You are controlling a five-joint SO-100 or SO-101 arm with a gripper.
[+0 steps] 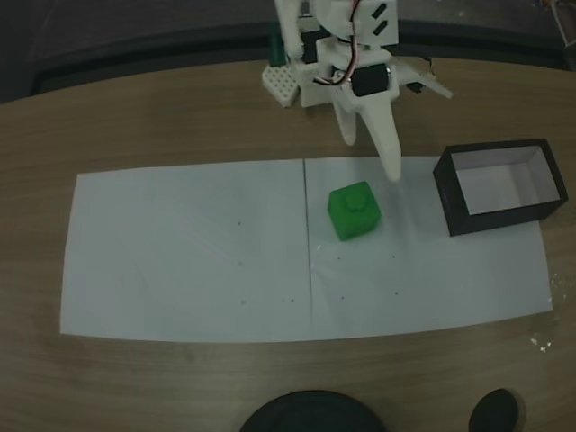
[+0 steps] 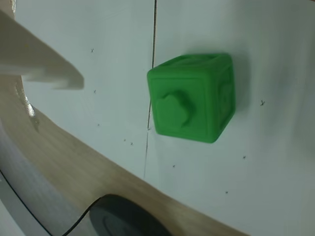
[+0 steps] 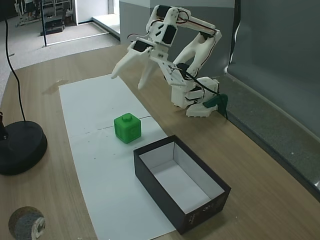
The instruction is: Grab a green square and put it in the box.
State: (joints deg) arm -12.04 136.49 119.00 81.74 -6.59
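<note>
Wood-grain tabletop point(image 3: 260, 165) fills my screens, smooth and pale brown, with white paper sheets point(image 1: 189, 252) laid across it, I judge to give the cameras a plain backdrop; a seam between sheets runs down the middle of one fixed view.

My white plastic arm point(image 3: 192, 47) rises from its base at the top centre of a fixed view and arches over the paper. Its gripper point(image 3: 129, 76) hangs in the air with the fingers spread and nothing between them, tips aimed down toward the paper, upper left of centre in that view. I read this as the approach, before any grasp.

At the lower centre of the same view sits the box point(image 3: 160, 182), a long rectangle with thin matte black walls and a white inside, open at the top and parked on the edge of the paper, ready to receive the piece.

My target, the green square point(image 3: 127, 128), rests on the paper between gripper and box, apart from both. It is a glossy bright green cube with rounded edges and a round stud on top; the wrist view point(image 2: 192, 96) shows a raised shape on one face, though I cannot quite make out what.

A round black base point(image 3: 20, 147) stands at the left edge.
</note>
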